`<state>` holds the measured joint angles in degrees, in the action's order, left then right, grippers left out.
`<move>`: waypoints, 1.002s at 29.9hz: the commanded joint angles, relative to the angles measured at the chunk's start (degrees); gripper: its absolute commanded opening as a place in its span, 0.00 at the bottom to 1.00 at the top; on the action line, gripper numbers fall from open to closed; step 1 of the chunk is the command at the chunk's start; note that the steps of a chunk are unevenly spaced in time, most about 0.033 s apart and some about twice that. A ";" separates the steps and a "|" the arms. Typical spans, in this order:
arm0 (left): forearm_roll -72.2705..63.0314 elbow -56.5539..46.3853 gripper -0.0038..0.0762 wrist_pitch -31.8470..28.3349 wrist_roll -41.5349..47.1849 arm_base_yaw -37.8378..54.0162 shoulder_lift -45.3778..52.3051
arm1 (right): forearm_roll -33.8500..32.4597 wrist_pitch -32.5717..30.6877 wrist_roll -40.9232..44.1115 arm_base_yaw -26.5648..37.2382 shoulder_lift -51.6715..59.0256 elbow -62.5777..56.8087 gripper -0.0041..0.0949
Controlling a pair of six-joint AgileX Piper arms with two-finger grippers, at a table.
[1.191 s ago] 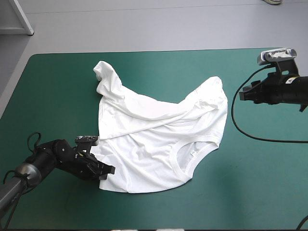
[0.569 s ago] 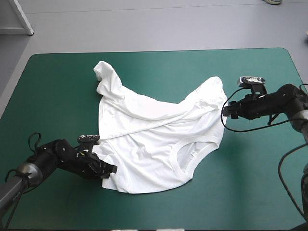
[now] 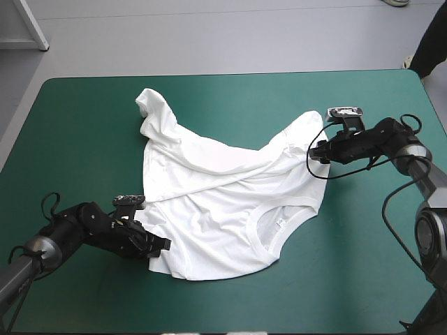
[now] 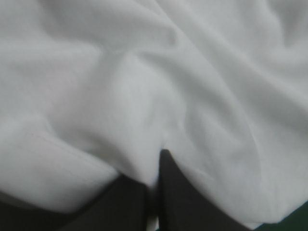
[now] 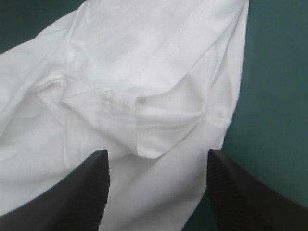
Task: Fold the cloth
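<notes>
High view: nearest to the robot, the left gripper (image 3: 159, 248) lies low at the near left corner of the T-shirt (image 3: 223, 202). In the left wrist view its black fingers (image 4: 183, 202) are almost together, with white cloth pinched between them. The T-shirt lies crumpled and partly spread in the middle of the teal-green cover (image 3: 84, 125). Farther away, the right gripper (image 3: 314, 151) is at the T-shirt's right edge, its jaws standing wide apart over a folded hem.

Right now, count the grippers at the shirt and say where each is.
2. The left gripper is shut on the T-shirt at its near left corner; the right gripper is open at the T-shirt's right edge. Neither is hidden.
</notes>
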<state>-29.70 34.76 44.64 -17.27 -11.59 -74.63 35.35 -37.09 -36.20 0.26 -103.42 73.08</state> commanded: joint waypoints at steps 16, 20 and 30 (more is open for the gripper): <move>-0.75 0.15 0.07 -7.53 0.19 -0.33 0.59 | -7.13 -2.65 2.43 -3.19 -2.88 3.71 0.03; -0.89 1.70 0.07 -8.75 0.19 -0.33 3.37 | -6.63 -5.62 3.08 -3.36 -2.14 6.41 0.03; 9.87 18.46 0.07 -7.60 4.01 -0.09 13.59 | -6.37 -7.31 3.50 -3.36 15.60 13.42 0.03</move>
<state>-22.91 45.68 38.38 -15.70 -11.59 -64.57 27.58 -45.56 -32.60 -3.08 -96.84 83.38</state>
